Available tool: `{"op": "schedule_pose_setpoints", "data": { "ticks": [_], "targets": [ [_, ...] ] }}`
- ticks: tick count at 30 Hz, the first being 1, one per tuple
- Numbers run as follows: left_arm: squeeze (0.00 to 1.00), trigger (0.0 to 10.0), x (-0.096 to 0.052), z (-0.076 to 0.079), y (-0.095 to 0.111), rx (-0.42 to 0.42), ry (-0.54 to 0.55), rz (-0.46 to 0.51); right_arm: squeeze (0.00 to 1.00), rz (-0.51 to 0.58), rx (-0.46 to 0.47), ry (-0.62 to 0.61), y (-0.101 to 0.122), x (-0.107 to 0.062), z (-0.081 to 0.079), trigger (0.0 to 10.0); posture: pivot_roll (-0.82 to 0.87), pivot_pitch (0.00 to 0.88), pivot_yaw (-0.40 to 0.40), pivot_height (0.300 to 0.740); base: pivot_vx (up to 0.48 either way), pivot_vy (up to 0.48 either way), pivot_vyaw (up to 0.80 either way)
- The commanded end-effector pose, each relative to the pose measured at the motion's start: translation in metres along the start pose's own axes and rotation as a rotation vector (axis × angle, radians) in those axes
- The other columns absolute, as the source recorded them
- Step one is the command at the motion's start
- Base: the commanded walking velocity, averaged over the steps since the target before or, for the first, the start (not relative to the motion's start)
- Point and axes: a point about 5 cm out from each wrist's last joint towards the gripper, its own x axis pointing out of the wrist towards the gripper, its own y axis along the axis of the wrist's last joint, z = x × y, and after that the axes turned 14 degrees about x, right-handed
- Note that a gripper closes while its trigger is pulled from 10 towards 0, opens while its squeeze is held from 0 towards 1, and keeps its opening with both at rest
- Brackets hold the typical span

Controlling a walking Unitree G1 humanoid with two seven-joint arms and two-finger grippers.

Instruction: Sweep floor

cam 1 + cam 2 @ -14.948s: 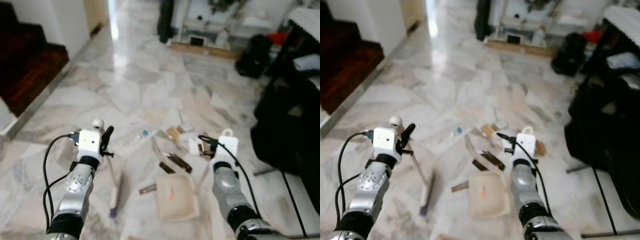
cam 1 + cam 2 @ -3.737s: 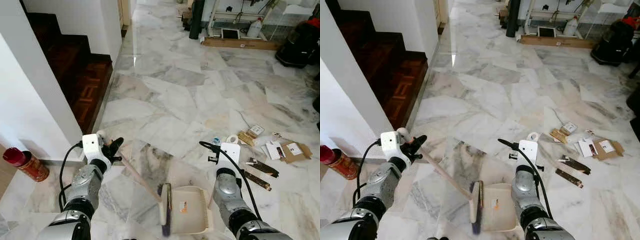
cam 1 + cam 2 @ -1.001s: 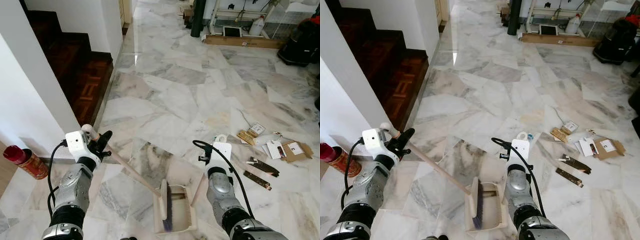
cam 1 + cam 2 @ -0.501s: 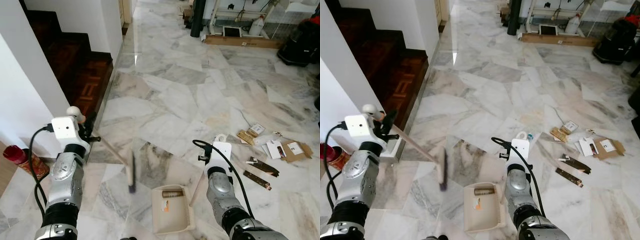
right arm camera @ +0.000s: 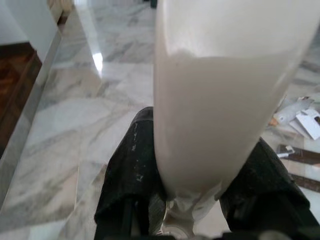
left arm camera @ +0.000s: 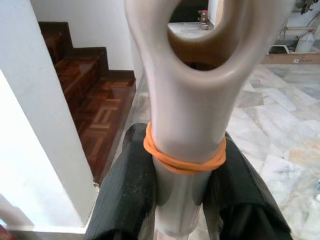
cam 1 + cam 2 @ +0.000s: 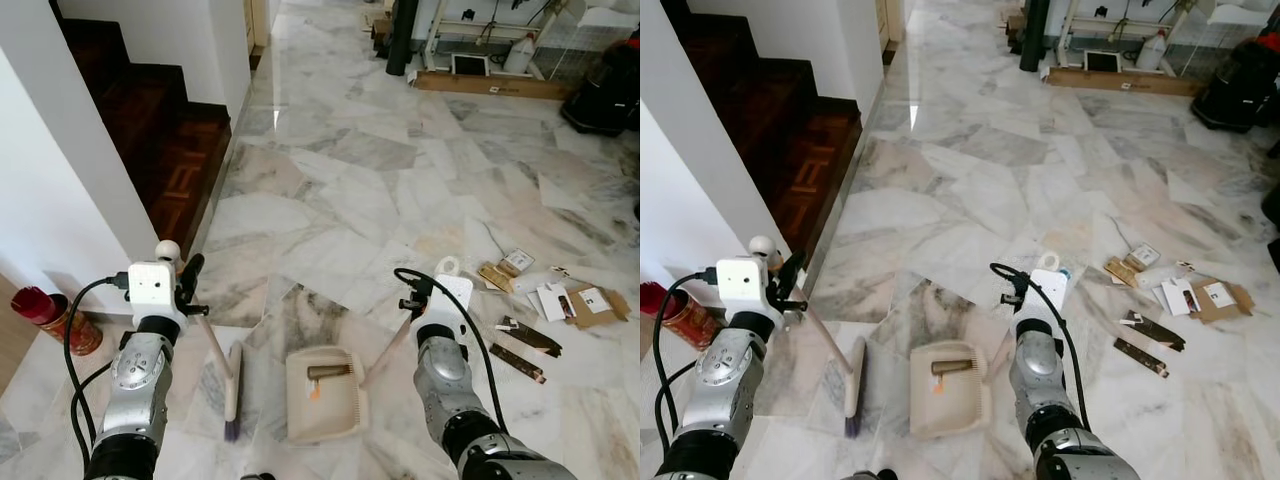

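Around the dustpan [image 7: 322, 394]: the brown piece [image 7: 327, 371] lying in it is too small for me to identify. The dustpan handle [image 5: 215, 95] runs past the frame edge in my right wrist view, hiding my right claw [image 5: 200, 185] between its fingers. My left claw [image 6: 185, 185] is likewise masked by the broom handle [image 6: 187, 100], cropped above. Right of the dustpan, the scattered litter [image 7: 540, 300] is too small to read. The black bag [image 7: 607, 95] beyond it is cut off.

Home hallway: marble floor [image 7: 340, 190], wooden stairs [image 7: 150, 120].
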Motion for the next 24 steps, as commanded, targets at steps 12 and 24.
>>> {"op": "schedule_pose_setpoints", "data": {
  "ticks": [12,24],
  "targets": [
    [0.0,10.0,0.0015,0.0003,0.0103,0.027,0.017,0.065,0.0,0.095,0.052,0.034,0.0148,0.0022,-0.0027,10.0,0.12,0.028,-0.03,0.74,0.0,0.0,0.0],
    [0.0,10.0,0.0018,0.0019,0.0086,0.012,0.024,0.056,0.0,0.1,0.055,0.036,0.0174,0.0035,-0.0014,10.0,0.12,0.035,-0.031,0.74,0.0,0.0,0.0]
  ]
}}
